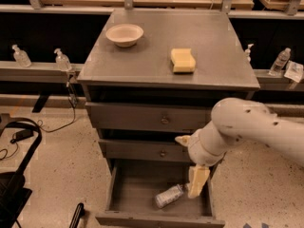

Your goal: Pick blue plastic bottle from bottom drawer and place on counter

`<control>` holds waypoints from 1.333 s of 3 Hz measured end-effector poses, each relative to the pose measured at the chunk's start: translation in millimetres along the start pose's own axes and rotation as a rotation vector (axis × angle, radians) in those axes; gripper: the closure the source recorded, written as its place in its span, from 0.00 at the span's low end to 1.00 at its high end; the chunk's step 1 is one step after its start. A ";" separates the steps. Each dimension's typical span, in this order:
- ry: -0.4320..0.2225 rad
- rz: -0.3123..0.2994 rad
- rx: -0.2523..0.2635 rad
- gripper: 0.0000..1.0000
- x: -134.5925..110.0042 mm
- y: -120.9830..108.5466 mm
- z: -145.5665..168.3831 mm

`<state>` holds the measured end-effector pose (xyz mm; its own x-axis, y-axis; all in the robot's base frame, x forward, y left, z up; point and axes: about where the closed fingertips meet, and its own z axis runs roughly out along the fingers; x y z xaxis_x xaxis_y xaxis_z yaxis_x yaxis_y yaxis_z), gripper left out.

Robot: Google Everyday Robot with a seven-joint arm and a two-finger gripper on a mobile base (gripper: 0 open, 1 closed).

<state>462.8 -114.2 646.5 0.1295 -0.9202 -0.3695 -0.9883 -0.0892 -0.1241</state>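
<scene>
The blue plastic bottle point(169, 195) lies on its side on the floor of the open bottom drawer point(128, 194), right of the middle. My gripper point(197, 181) hangs down into the drawer from the white arm point(247, 127), just right of the bottle's upper end and close to it. The grey counter point(156, 56) on top of the cabinet carries a white bowl point(124, 34) at the back left and a yellow sponge point(183, 61) near the middle right.
Two shallower drawers with knobs point(164, 120) are shut above the open one. Pump dispensers point(61, 60) stand on the ledge at left, and a slim water bottle point(279, 61) stands at right. A black chair point(14, 175) stands at the lower left.
</scene>
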 end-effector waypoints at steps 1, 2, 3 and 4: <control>-0.021 -0.046 -0.026 0.00 2.2 6.1 25.9; -0.021 -0.046 -0.026 0.00 2.2 6.1 25.9; 0.031 -0.072 -0.038 0.00 14.9 2.7 42.2; 0.104 -0.176 -0.048 0.00 47.7 -2.2 101.1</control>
<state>479.3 -119.4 536.0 0.2943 -0.9228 -0.2486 -0.9540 -0.2682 -0.1336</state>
